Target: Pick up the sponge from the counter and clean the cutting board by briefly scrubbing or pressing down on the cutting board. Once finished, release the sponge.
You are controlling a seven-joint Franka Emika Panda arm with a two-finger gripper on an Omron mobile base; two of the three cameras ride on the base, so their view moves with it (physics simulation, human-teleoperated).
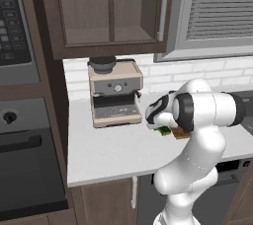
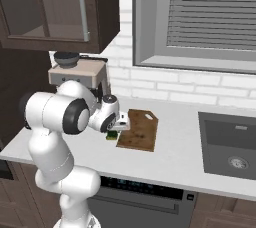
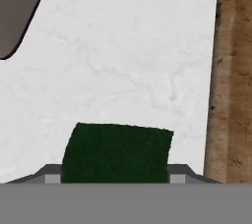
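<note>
The sponge (image 3: 118,152), dark green on top, lies on the light counter (image 3: 123,46) just left of the cutting board (image 3: 236,95), a dark brown wooden board with grain. My gripper (image 3: 115,176) points down over the sponge, with a fingertip (image 3: 53,176) pressed against each of its short sides. In the right base view the gripper (image 2: 114,131) sits low at the board's (image 2: 140,129) left edge, with the sponge (image 2: 112,135) showing green beneath it. In the left base view my forearm hides most of the hand; a sliver of sponge (image 1: 164,131) and board (image 1: 181,133) peeks out.
A coffee machine (image 1: 114,93) stands at the back of the counter (image 1: 108,145), left of the hand. A sink (image 2: 232,144) is sunk into the counter to the right. Wall cabinets hang overhead, and an oven (image 1: 20,155) fills the far left.
</note>
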